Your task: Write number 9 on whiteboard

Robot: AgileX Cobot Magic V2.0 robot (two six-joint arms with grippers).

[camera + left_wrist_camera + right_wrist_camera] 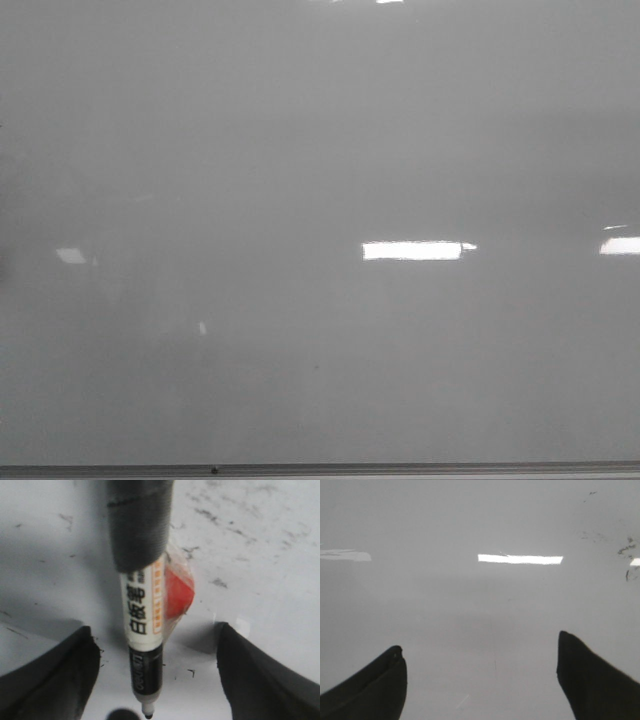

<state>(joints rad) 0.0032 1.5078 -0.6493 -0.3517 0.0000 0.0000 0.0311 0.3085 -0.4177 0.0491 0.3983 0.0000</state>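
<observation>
The whiteboard fills the front view, glossy pale grey, with no drawn number 9 showing in any view. Neither arm shows in the front view. In the left wrist view a black-and-white marker with a black sleeve on its far end lies on the pale surface, uncapped, its tip beside its round shadow. My left gripper has its jaws wide apart on either side of the marker, not touching it. My right gripper is open and empty, facing the bare board.
A thin grey metal edge runs along the board's bottom. Bright light reflections lie on the board. Small black smudges dot the surface in the left wrist view. A red taped piece sits behind the marker.
</observation>
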